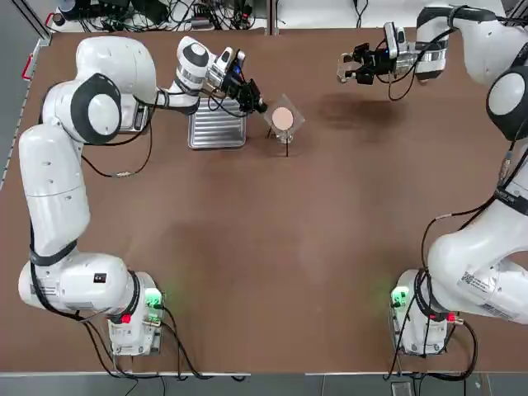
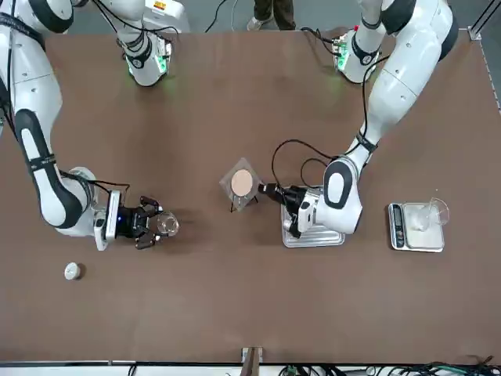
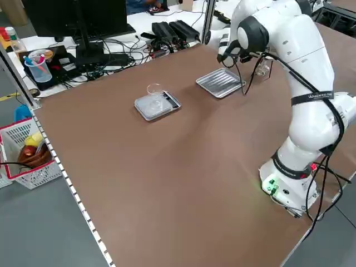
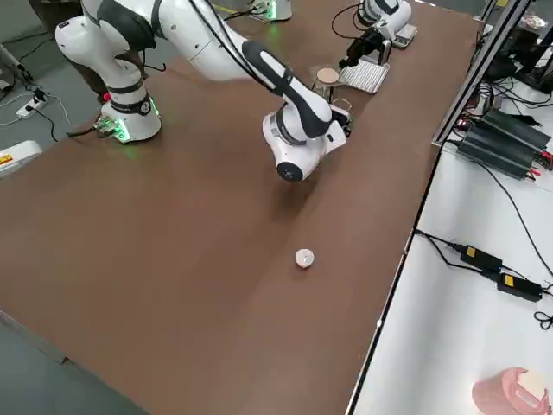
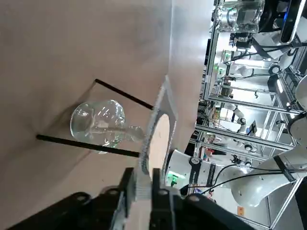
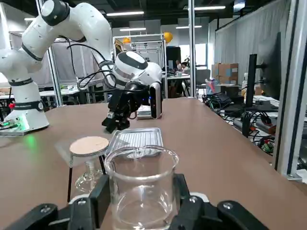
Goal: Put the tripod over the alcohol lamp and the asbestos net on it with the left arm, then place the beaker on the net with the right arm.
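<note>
Stand and net in place over the lamp; the beaker is yet to be set down.

The tripod (image 5: 103,120) straddles the alcohol lamp (image 5: 98,125) on the worktop (image 1: 264,247), the asbestos net (image 1: 283,119) resting on top. The left gripper (image 1: 256,103), beside the silver tray (image 1: 217,129), is opening its fingers to release the net's edge. The right gripper (image 6: 139,211) clasps the beaker (image 6: 140,191), held well apart from the net.

Brown table (image 1: 272,247) bears ridged tray (image 1: 216,128), tripod (image 1: 285,145), scale (image 2: 416,227), white cap (image 2: 72,271).
</note>
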`<state>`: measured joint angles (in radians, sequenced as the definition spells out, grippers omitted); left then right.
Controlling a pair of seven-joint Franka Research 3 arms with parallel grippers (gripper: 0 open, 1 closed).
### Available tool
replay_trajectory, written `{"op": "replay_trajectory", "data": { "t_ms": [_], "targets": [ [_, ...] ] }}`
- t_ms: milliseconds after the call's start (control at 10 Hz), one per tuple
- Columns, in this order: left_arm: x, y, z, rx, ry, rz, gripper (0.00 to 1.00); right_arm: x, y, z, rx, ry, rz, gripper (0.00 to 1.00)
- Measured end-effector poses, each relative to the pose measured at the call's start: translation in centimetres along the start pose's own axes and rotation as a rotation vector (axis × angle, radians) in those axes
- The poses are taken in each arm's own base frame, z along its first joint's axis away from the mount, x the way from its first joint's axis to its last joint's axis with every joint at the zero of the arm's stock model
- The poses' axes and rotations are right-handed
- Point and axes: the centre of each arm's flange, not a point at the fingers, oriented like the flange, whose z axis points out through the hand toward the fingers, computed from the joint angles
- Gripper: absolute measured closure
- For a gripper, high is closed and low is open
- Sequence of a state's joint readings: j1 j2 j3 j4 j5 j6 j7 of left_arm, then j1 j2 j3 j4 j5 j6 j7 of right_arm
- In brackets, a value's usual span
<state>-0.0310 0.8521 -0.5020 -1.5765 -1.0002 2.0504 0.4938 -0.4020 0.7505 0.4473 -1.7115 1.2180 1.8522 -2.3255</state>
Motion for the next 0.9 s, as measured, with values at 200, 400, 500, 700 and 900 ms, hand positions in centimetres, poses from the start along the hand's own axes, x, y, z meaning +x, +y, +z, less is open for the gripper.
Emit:
{"op": "replay_trajectory", "data": {
  "t_ms": [200,400,500,700,900],
  "targets": [
    [0.0,-0.1,-0.2,0.0,0.003,-0.001,0.38,0.6,0.0,1.4,0.008,-0.004,-0.004,0.41],
    [0.0,-0.3,-0.4,0.006,0.002,0.0,0.34,0.9,0.0,3.1,0.004,0.011,0.004,0.41],
    [0.0,-0.5,-0.6,0.022,-0.004,0.005,0.33,1.0,0.0,4.0,-0.002,0.016,0.009,0.41],
    [0.1,-1.1,-2.1,0.085,-0.014,-0.011,0.32,1.4,-0.2,6.1,-0.002,0.03,0.017,0.41],
    [0.4,-1.9,-5.8,0.216,-0.008,-0.042,0.32,1.9,-0.4,8.6,0.0,0.029,0.019,0.41]
  ]
}}
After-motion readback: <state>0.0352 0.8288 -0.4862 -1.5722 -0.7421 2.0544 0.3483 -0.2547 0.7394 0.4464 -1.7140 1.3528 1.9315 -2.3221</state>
